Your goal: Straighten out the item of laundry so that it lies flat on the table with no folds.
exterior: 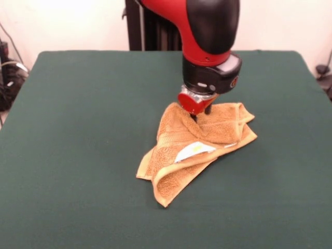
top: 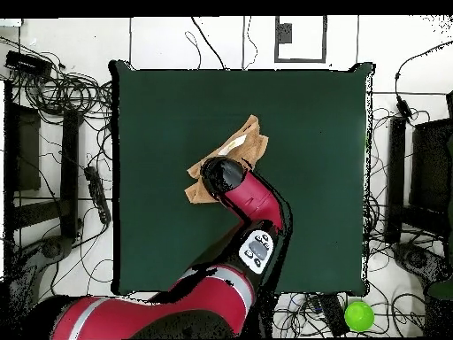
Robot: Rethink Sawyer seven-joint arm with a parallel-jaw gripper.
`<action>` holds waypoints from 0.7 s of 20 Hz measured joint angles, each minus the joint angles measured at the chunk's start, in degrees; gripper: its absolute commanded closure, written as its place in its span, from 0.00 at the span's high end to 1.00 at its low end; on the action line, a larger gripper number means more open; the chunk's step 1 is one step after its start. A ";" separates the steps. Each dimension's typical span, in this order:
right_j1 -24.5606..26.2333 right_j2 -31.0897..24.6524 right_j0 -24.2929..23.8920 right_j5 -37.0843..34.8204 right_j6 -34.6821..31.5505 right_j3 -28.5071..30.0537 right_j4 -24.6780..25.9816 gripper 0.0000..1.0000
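Observation:
The orange-tan terry towel [exterior: 199, 142] lies crumpled and folded over itself near the middle of the dark green table [exterior: 78, 129]. One corner is doubled over at the front, and its white tag [exterior: 193, 151] faces up. My gripper [exterior: 199, 114] points straight down and presses into the towel's far part, its tips sunk in the cloth. In the overhead view the arm covers most of the towel [top: 241, 142], and the gripper itself is hidden under the wrist.
The red and black arm [top: 252, 212] reaches in over the table [top: 318, 115] from the base side. Cables, stands and a green ball [top: 358, 315] lie on the floor beyond the table's edges.

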State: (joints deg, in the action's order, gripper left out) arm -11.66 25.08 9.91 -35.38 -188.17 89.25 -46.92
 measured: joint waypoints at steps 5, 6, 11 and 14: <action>-0.05 -0.01 -0.04 0.00 0.00 0.02 0.01 1.00; -0.05 0.00 -0.05 0.02 0.00 0.01 0.00 1.00; 0.00 0.10 -0.08 0.07 0.00 -0.04 -0.02 0.00; 0.24 0.47 -0.06 0.05 0.00 -0.09 -0.02 0.00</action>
State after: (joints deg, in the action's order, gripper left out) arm -11.43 25.55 9.85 -35.33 -188.17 89.16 -46.94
